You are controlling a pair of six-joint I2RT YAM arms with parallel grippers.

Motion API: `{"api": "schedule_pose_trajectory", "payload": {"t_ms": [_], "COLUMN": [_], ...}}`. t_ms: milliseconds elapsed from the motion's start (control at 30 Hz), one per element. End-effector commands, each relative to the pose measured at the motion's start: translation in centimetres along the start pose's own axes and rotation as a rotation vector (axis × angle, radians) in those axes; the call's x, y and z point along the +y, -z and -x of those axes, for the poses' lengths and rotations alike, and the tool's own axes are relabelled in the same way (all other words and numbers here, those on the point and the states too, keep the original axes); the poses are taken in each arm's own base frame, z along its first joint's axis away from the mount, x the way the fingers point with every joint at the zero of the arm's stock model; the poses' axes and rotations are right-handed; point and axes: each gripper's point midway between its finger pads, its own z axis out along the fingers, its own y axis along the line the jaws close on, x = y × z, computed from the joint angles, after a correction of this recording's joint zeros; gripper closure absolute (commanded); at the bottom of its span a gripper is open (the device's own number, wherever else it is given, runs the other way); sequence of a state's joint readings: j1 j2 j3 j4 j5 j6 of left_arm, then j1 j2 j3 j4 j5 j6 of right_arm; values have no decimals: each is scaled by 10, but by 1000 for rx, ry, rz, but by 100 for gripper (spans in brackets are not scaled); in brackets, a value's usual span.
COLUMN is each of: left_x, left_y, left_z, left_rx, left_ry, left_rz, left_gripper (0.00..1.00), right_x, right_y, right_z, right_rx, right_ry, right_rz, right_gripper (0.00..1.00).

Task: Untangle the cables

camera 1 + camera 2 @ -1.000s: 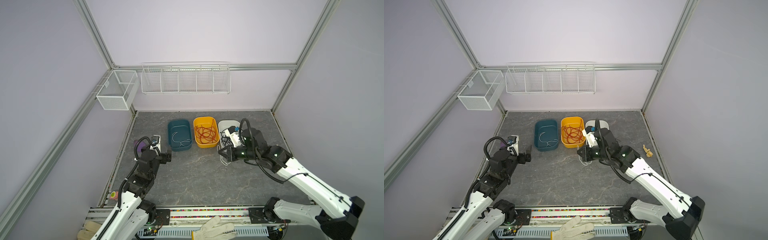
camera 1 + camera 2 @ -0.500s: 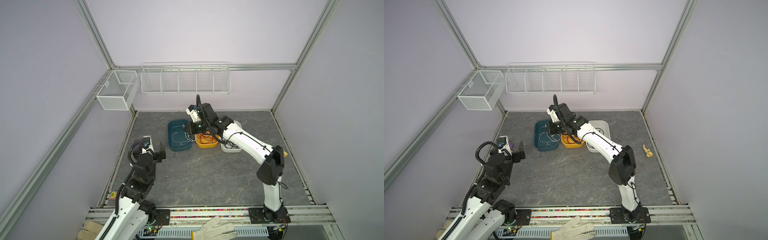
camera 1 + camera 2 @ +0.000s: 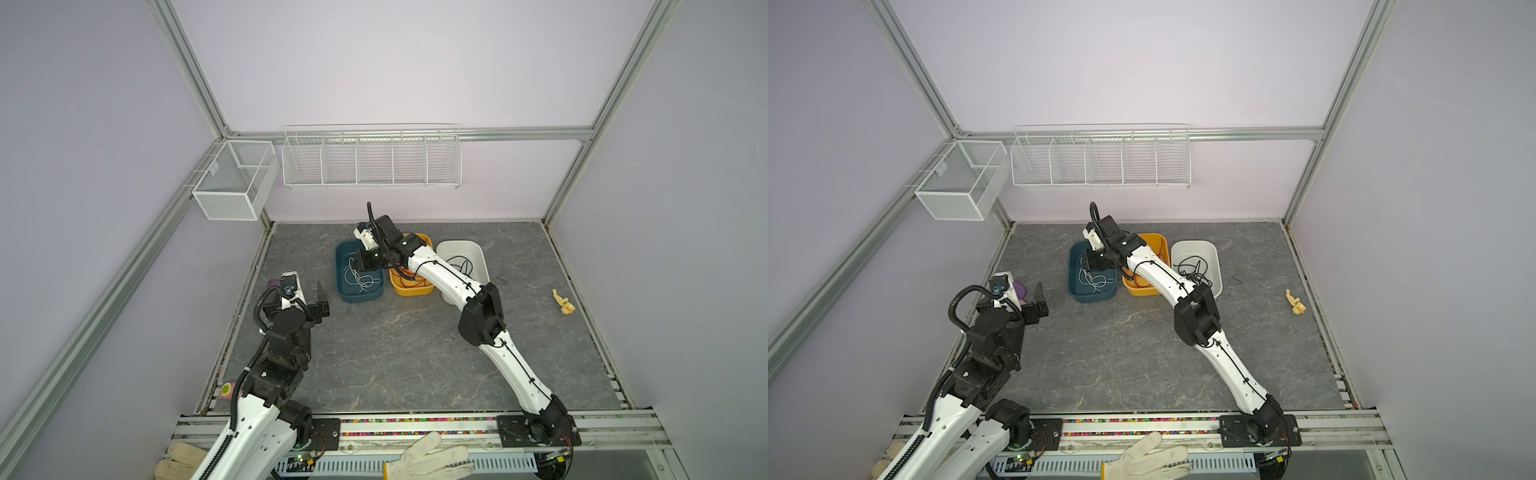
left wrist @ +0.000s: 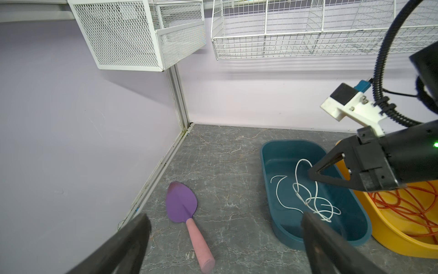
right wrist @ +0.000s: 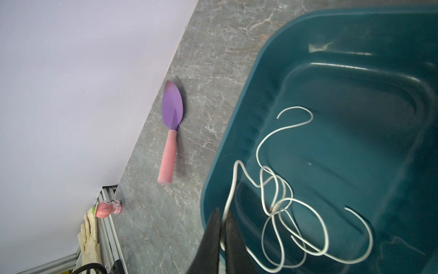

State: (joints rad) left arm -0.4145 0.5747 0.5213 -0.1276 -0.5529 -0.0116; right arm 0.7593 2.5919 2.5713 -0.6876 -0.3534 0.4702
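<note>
White cables (image 5: 234, 182) lie in a loose tangle inside the teal bin (image 3: 345, 291), and they also show in the left wrist view (image 4: 308, 199). My right gripper (image 5: 222, 213) hangs over that bin in both top views (image 3: 362, 268) (image 3: 1092, 266). Its jaws are nearly together, with one white strand running between them. Red-orange cables (image 3: 409, 282) fill the yellow bin (image 3: 415, 291). Black cables (image 3: 1192, 270) sit in the white bin (image 3: 1214, 253). My left gripper (image 4: 225, 217) stands wide open and empty at the left (image 3: 309, 297), apart from the bins.
A purple trowel with a pink handle (image 4: 182, 204) lies on the floor by the left wall. A small yellow figure (image 3: 563, 303) and a short black piece (image 3: 500, 280) lie at the right. Wire baskets (image 3: 370, 162) hang on the back wall. A glove (image 3: 428, 457) rests on the front rail.
My right arm swung from the white bin across to the teal bin, and a white strand now sits in its jaws. My left arm drew back to the left, still open.
</note>
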Motion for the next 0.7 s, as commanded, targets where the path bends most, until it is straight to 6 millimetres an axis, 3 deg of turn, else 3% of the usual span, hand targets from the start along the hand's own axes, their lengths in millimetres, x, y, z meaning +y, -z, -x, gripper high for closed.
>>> {"api": "schedule_pose_trajectory", "payload": {"t_ms": [0,167,400,467,500,667], "left_x": [-1,-3,-15,-16,-16,-14], "left_y": [-1,-1,-4,-5,-4,-4], "left_z": [1,-3,-12,-16,-16,-19], "left_rx": [-11,2,49,68,75,77], "left_ry": [20,21,37,68,82,100], "left_rz": [-2,-10,-48,-49,-49,-39], "left_gripper": [1,1,1,1,1,1], "right_x": [9,17,44,48,48,34], "right_y": [13,39,125,152,168,244], "right_z": [6,6,17,14,12,-3], "right_rx": [-6,-2,-103,-140,-161,-283], "right_ry": [47,110,202,235,256,285], "right_rz": [26,-5,-51,-79,-97,-193], "right_gripper": [81,66,27,0,12,12]}}
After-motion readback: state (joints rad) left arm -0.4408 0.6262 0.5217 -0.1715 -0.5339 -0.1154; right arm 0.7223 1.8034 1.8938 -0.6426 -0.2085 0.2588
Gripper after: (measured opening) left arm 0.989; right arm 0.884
